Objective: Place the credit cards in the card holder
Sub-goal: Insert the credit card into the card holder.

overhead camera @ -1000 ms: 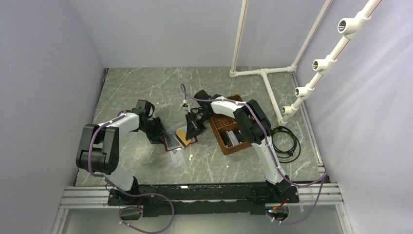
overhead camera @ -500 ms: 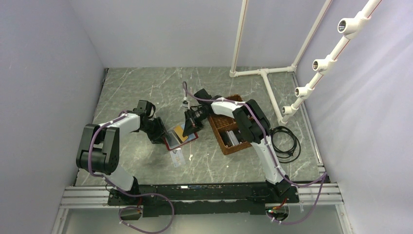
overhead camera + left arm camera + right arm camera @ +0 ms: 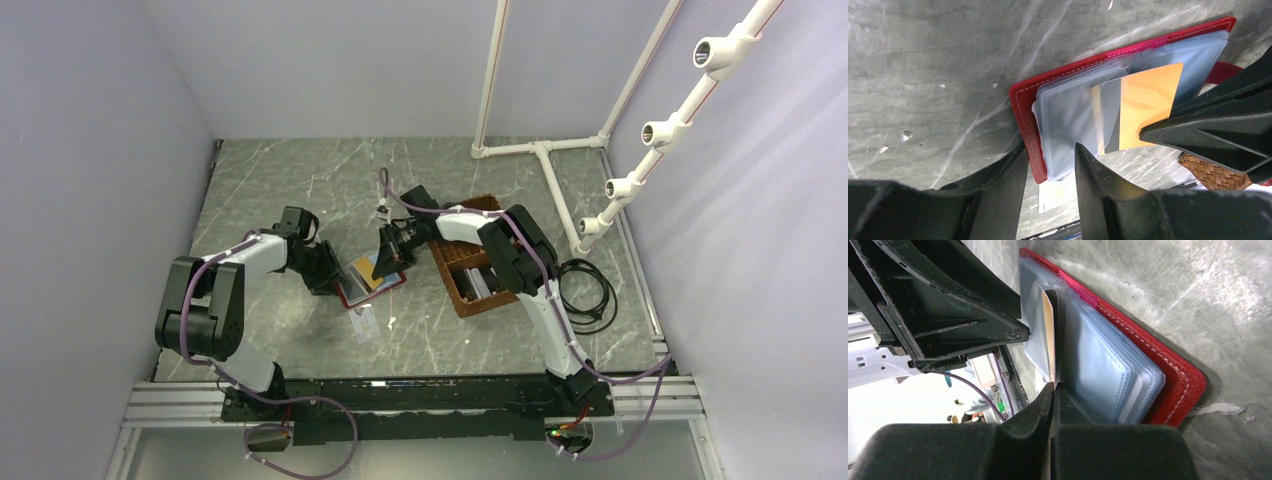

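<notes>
The card holder (image 3: pixel 372 293), a red leather wallet with clear sleeves, lies open and tilted at mid-table. My left gripper (image 3: pixel 1049 150) is part open over its near corner (image 3: pixel 1023 100), one finger on the leather and the other on the sleeves. My right gripper (image 3: pixel 1053 385) is shut on a tan-orange credit card (image 3: pixel 1148 100), which I see edge-on (image 3: pixel 1049 340) among the sleeves (image 3: pixel 1108 365). About half the card sits inside a sleeve. A white credit card (image 3: pixel 365 322) lies flat on the table just below the wallet and also shows under it (image 3: pixel 1058 192).
A brown woven basket (image 3: pixel 470 290) stands right of the wallet, close behind my right gripper (image 3: pixel 390 262). A white pipe frame (image 3: pixel 540 150) rises at the back right. A black coiled cable (image 3: pixel 585 290) lies beside the basket.
My right gripper has shifted slightly left and back with the orange card, sliding it further over the sleeves. The left gripper stays in place.
</notes>
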Motion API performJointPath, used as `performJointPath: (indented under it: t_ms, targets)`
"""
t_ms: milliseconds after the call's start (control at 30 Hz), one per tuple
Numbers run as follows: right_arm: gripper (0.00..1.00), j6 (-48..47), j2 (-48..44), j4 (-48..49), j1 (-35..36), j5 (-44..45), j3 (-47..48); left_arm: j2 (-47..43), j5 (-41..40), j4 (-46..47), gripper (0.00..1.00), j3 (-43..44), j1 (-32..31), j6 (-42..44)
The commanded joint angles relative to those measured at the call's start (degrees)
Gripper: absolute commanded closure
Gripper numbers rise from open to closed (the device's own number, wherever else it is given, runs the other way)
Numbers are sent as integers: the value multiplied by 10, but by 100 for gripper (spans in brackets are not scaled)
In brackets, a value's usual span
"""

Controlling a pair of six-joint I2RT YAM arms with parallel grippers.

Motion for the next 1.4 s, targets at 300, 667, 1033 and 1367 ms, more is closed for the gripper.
performJointPath:
  t_ms: [300,667,1033,1367]
  targets:
    - [100,81,-26,152,11,91,-74,15,-10,18,55,-31,-16,-3]
    - [100,88,-63,191,-1,109,-141,21,-19,19,55,-40,-16,-2]
    - [100,108,-90,222,-6,143,-183,21,-15,20,56,-40,-14,-2]
    - [100,182,-104,302,-3,184,-236,21,11,42,58,-49,-12,-14]
